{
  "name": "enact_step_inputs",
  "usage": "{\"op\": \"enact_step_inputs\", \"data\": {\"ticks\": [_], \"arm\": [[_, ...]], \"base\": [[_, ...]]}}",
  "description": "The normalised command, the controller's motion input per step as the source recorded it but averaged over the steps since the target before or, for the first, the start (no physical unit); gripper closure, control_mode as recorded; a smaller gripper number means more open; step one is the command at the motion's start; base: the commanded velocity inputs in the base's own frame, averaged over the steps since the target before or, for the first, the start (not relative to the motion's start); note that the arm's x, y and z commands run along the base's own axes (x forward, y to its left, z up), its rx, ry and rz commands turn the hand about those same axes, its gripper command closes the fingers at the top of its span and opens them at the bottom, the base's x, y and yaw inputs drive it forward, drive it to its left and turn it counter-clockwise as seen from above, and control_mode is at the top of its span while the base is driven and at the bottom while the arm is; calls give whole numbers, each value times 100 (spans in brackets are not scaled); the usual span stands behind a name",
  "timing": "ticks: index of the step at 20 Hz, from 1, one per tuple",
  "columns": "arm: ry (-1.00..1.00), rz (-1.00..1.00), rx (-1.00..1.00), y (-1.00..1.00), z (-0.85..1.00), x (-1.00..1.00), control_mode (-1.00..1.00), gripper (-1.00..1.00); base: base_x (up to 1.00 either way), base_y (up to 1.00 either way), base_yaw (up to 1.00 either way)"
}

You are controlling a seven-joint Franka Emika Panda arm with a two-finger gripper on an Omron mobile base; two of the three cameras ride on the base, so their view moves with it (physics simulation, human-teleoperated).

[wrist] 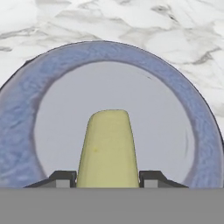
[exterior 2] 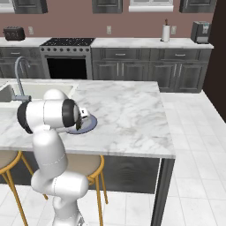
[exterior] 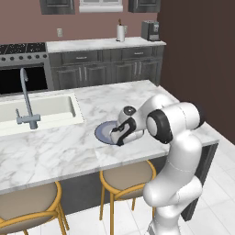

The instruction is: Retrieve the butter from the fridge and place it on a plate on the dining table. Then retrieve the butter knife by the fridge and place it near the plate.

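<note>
Marble dining table carries plate; hand view reveals end effector clamping butter.

The gripper is pointing down at the plate, its two dark fingertips showing at the bottom, one on each side of the butter and pressing against its flanks. The pale yellow stick is reaching up from between them over the plate's flat grey middle, its rounded far end lying well inside the bluer rim. Beyond that rim the white, grey-veined marble of the dining table is showing across the top.
</note>
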Motion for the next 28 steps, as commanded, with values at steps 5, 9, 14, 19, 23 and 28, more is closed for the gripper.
{"op": "enact_step_inputs", "data": {"ticks": [5,9,14,19,23,28], "arm": [[0,0,0,1,0,23,-100,100],[0,0,0,8,0,21,-100,100],[0,0,0,18,0,19,-100,100],[0,0,0,7,0,4,-100,100],[0,0,0,0,0,0,-100,100],[0,0,0,0,0,-1,-100,100]], "base": [[0,0,0],[0,0,0],[0,0,0],[0,0,0],[0,0,0],[0,0,0]]}}
